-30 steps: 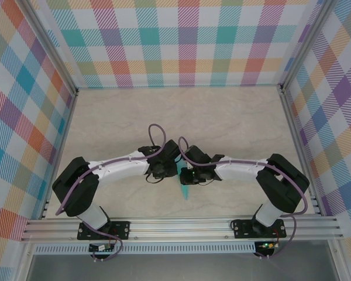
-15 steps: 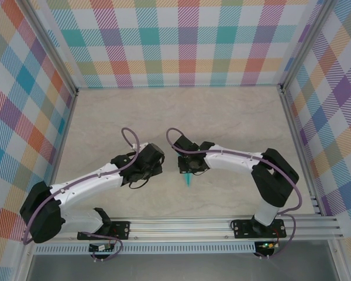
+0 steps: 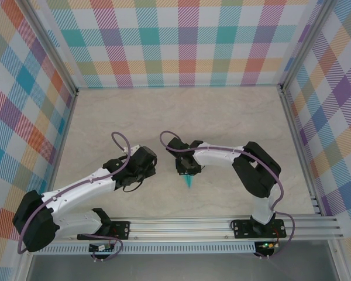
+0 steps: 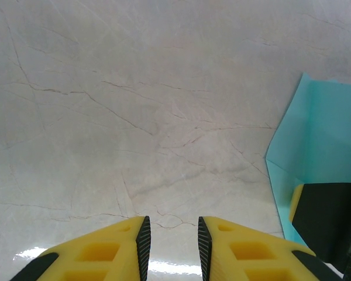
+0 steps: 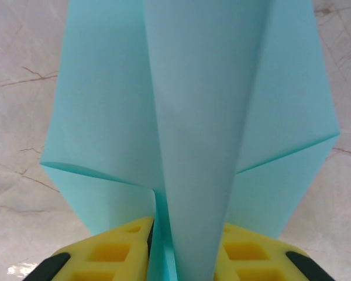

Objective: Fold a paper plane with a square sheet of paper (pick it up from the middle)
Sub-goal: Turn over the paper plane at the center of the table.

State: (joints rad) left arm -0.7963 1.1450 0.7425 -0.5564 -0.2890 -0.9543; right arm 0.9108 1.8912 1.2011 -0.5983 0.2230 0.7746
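Observation:
The paper plane (image 5: 193,105) is a turquoise dart with layered flaps; its pointed tip (image 3: 189,181) lies on the table towards the near edge. My right gripper (image 5: 187,225) is open, its yellow fingers (image 5: 111,252) a little apart on either side of the plane's raised central fold, which stands loosely between them. In the top view the right gripper (image 3: 186,168) sits over the plane's wide end. My left gripper (image 4: 174,225) is open by a narrow gap with nothing in it, to the left of the plane (image 4: 319,158). From above, the left gripper (image 3: 152,166) is apart from the paper.
The marble-patterned table (image 3: 222,117) is bare behind the arms. Checked walls (image 3: 181,41) close in the back and both sides. An aluminium rail (image 3: 181,225) runs along the near edge. The right gripper's black and yellow body (image 4: 327,219) shows at the left wrist view's lower right.
The left gripper has let go and drawn back to the left, away from the paper. The right gripper's jaws have widened around the plane's fold, and that arm has shifted slightly left.

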